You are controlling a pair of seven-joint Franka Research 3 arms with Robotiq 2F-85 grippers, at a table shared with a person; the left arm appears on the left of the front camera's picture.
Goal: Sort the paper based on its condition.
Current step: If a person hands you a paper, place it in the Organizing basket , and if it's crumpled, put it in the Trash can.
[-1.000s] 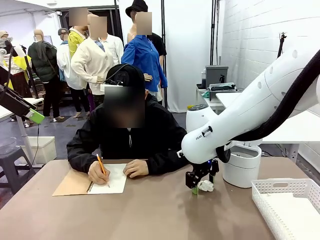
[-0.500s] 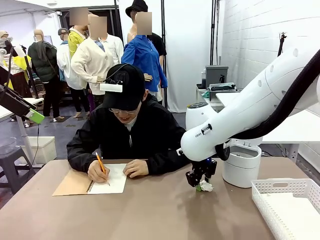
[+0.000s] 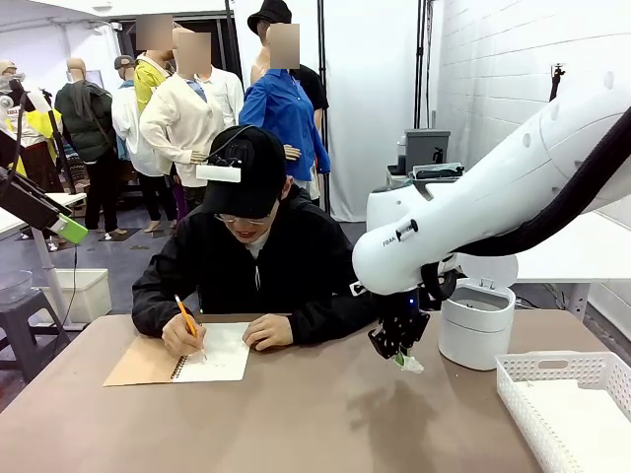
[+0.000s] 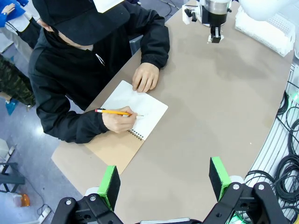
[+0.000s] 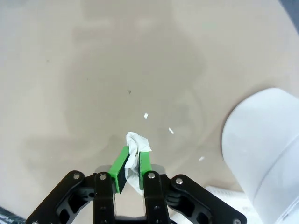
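The right tool (image 3: 402, 356) has closed on a crumpled paper (image 3: 407, 364) and raised it just clear of the desk (image 3: 296, 424). A second ago its jaws stood wide around the wad as it lay on the surface. In the right wrist view the white wad sticks out from between the green pads (image 5: 119, 163), which now stand narrow. A few tiny scraps (image 5: 146, 115) lie on the desk beneath the tool.

That looks like the pick completed for this piece, with the carry and drop yet to come. A white bin (image 3: 476, 325) stands just beside the tool on the robot's right. It seems the likely home for a ruined sheet. A lattice basket (image 3: 552, 362) sits farther off on the same side, nearer the robot.

Well apart, on the tool's other side, a person (image 3: 246, 256) writes with a pencil (image 4: 114, 112) in a spiral notebook (image 3: 212, 355). The left tool (image 4: 164, 181) hangs high over the desk, fingers wide, holding nothing.
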